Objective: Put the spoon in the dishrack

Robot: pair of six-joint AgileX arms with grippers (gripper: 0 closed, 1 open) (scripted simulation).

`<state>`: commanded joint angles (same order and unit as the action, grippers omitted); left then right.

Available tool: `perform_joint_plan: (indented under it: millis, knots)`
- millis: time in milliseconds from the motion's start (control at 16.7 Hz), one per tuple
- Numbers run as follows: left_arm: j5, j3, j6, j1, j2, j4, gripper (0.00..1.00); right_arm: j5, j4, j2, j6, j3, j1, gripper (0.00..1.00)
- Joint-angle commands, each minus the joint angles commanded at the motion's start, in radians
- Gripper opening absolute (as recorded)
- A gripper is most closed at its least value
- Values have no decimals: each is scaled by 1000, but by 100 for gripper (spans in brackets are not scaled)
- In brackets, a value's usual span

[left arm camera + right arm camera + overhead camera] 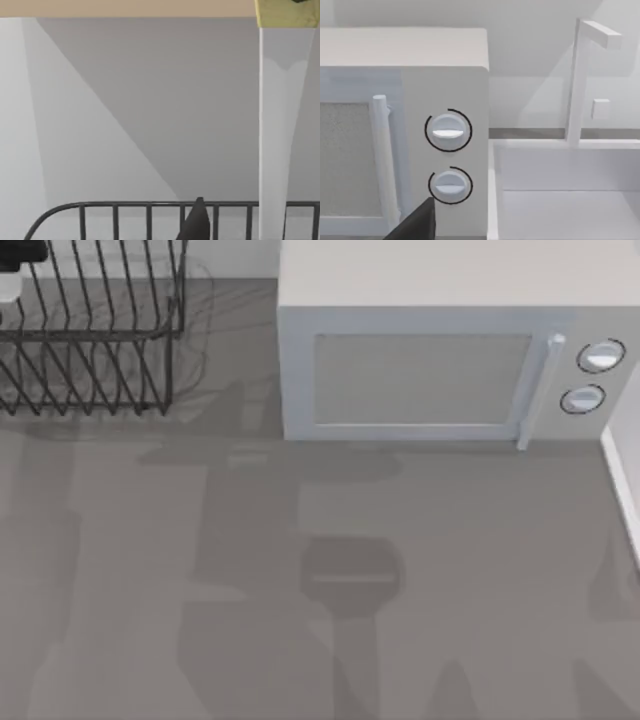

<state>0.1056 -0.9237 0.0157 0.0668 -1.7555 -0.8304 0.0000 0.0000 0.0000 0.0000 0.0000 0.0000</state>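
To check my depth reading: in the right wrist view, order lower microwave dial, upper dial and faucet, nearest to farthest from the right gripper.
1. Lower dial, just beside the right gripper.
2. Upper dial, higher on the panel.
3. Faucet, far behind, at the sink.
Left gripper is at the dishrack.

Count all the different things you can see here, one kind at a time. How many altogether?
Black wire dishrack: 1
Grey box-shaped microwave: 1
Slim white spoon: 1
White sink with a tap: 1
Total: 4
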Motion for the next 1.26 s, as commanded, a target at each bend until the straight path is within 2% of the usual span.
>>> perform_joint_plan:
  millis: [120,900,1260]
  knots:
    - [0,0,0,0,0,0,0,0,0,0,0,0,0,100]
    - [0,0,0,0,0,0,98,0,0,0,0,0,0,100]
    - [0,0,0,0,0,0,100,0,0,0,0,0,0,100]
